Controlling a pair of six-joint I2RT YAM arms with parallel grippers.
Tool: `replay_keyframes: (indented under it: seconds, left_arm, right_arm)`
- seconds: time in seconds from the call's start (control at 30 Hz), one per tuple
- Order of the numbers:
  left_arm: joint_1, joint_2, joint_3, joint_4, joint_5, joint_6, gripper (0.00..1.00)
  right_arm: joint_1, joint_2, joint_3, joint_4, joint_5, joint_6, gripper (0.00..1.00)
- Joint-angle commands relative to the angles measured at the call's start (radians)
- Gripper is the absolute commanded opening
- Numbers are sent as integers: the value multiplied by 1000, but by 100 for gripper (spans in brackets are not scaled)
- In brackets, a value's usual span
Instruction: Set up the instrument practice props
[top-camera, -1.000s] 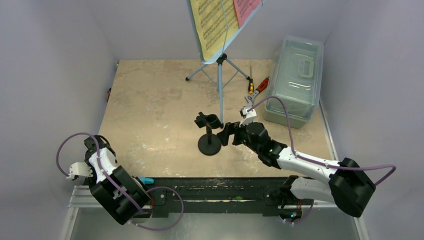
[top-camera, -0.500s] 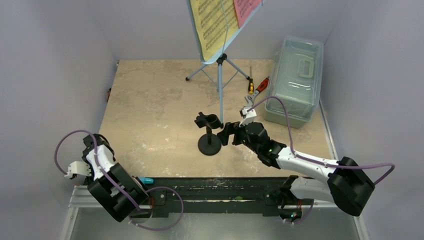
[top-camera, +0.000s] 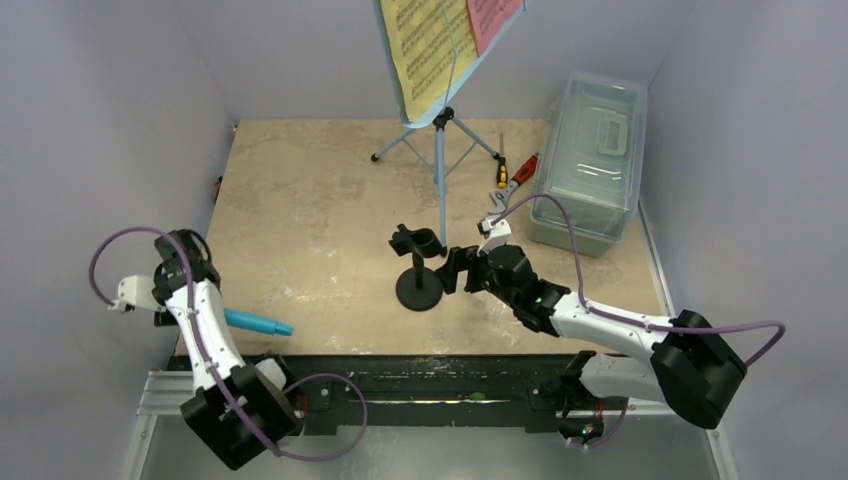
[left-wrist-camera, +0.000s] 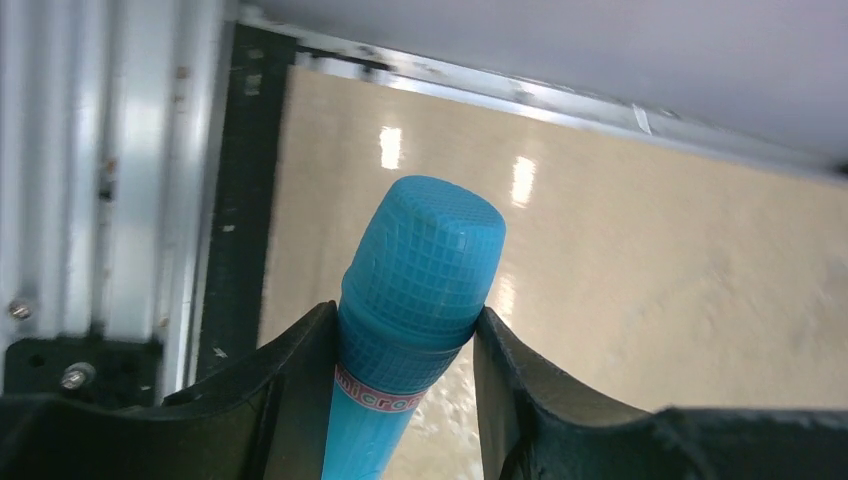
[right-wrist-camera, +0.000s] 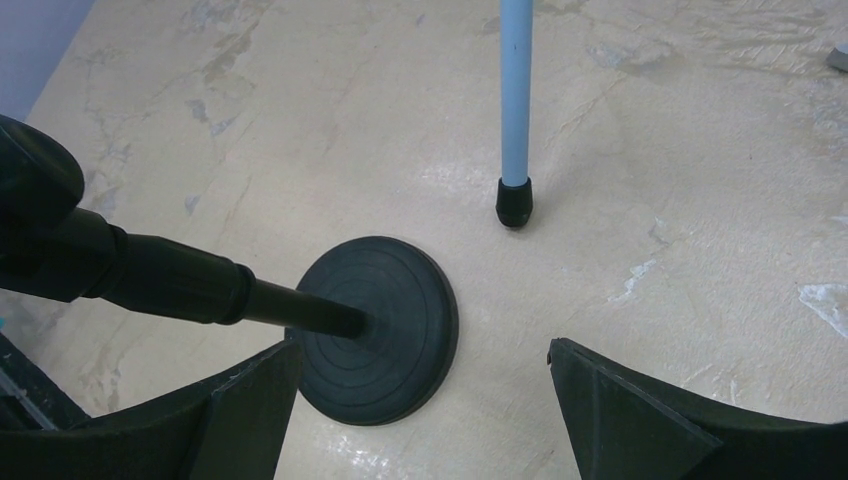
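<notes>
Left gripper has swung outward, pinching the cyan microphone; right gripper gapes by the mic stand; seating it likely needs careful alignment.

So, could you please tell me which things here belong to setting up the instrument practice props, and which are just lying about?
Belong to the job:
- light blue music stand
- yellow page and pink page of sheet music
- cyan microphone, held in the left gripper
- black round-base mic stand

Just lying about:
- screwdriver
- red-handled wrench
- clear plastic lidded box
</notes>
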Motion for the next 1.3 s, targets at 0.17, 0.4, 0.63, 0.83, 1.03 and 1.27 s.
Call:
replay_keyframes:
  seconds: [0.17, 0.4, 0.63, 0.83, 1.03, 1.27]
  left_arm:
    - [-483, -24, 118, 241, 151, 184, 0]
    - [-673, -39, 158, 426, 351, 430, 0]
    - [-674, -132, 165, 589, 803, 630, 0]
    - [-676, -236, 159, 677, 1161, 681, 0]
    - [-698, -289, 159, 840, 1307, 563, 0]
    - [-699, -301, 158, 1076, 1365, 357, 0]
  right_arm:
    - [-2, -94, 82, -179, 57, 1, 98]
    - [-2, -263, 127, -370, 92, 7, 98]
    - [-2, -391, 270, -563, 59, -106, 98]
    - [-2, -375, 462, -614, -188, -251, 98]
    - [48, -221, 607, -498, -551, -248, 98]
    - [194, -10, 689, -167, -562, -80, 97]
